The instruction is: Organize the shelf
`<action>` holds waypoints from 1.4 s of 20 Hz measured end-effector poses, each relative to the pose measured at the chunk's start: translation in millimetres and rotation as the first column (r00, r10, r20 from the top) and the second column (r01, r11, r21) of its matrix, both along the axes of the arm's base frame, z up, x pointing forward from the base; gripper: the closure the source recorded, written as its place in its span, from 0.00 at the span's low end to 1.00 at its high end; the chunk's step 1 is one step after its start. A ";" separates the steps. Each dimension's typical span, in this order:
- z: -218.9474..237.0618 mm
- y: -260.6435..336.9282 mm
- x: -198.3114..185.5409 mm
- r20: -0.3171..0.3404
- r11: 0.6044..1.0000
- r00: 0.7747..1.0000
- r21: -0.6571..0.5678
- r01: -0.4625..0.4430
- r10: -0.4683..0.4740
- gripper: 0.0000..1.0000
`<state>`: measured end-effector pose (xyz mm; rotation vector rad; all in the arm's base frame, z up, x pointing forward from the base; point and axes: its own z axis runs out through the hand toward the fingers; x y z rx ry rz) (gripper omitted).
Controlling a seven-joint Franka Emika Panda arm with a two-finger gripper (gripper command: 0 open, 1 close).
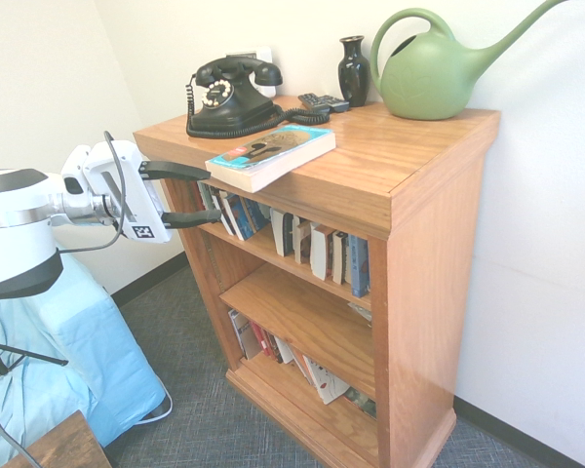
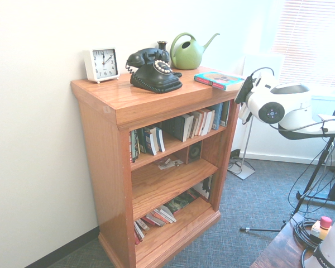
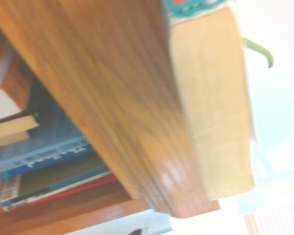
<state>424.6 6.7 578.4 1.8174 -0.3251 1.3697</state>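
Observation:
The shelf (image 1: 400, 171) (image 2: 145, 103) is an orange-brown bookcase with books on its inner tiers. A teal-covered book (image 1: 271, 154) (image 2: 218, 80) lies flat on its top, overhanging the front edge; its pale page block (image 3: 215, 103) and the wooden top's edge (image 3: 122, 98) fill the wrist view. My gripper (image 1: 207, 193) hovers open and empty just in front of that edge. Its upper finger sits level with the top board and its lower finger reaches toward the first tier's books (image 1: 229, 210). In the second exterior view the fingers are hidden behind the arm's head (image 2: 273, 103).
On top stand a black rotary phone (image 1: 232, 96) (image 2: 152, 70), a dark vase (image 1: 353, 70), a green watering can (image 1: 434, 70) (image 2: 188, 51), a remote (image 1: 324, 101) and a white clock (image 2: 101, 63). A blue-draped object (image 1: 68, 361) and a dark table corner (image 1: 63, 447) sit below the arm.

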 end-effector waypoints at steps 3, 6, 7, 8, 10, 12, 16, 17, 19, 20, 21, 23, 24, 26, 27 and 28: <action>1.8 -1.0 7.1 -0.026 0.997 0.998 -0.061 0.055 -0.057 0.00; 1.0 4.9 20.2 -0.057 0.991 0.995 -0.107 0.081 -0.087 0.00; 1.9 8.6 25.2 -0.061 0.990 0.994 -0.117 0.083 -0.091 0.00; 3.0 13.3 30.7 -0.067 0.988 0.994 -0.127 0.083 -0.092 0.00; 5.2 22.6 41.1 -0.077 0.987 0.993 -0.144 0.077 -0.089 0.00; 6.3 30.9 54.0 -0.082 0.987 0.993 -0.146 0.070 -0.082 0.00; 5.6 37.5 84.0 -0.090 0.987 0.992 -0.140 0.079 -0.092 0.00; 4.7 37.9 89.8 -0.091 0.987 0.991 -0.139 0.081 -0.094 0.00; 5.2 38.8 100.1 -0.091 0.987 0.991 -0.134 0.085 -0.097 0.00; 5.9 38.7 105.0 -0.090 0.987 0.991 -0.133 0.086 -0.099 0.00; 7.4 38.0 109.8 -0.088 0.987 0.991 -0.132 0.089 -0.101 0.00; 9.8 33.6 119.6 -0.086 0.986 0.990 -0.130 0.100 -0.111 0.00; 9.8 30.6 123.9 -0.087 0.986 0.989 -0.129 0.105 -0.117 0.00; 7.5 25.2 129.6 -0.090 0.985 0.988 -0.128 0.115 -0.127 1.00; 5.8 23.1 130.9 -0.093 0.985 0.987 -0.129 0.119 -0.131 1.00; 4.4 21.9 131.6 -0.096 0.984 0.986 -0.129 0.121 -0.133 1.00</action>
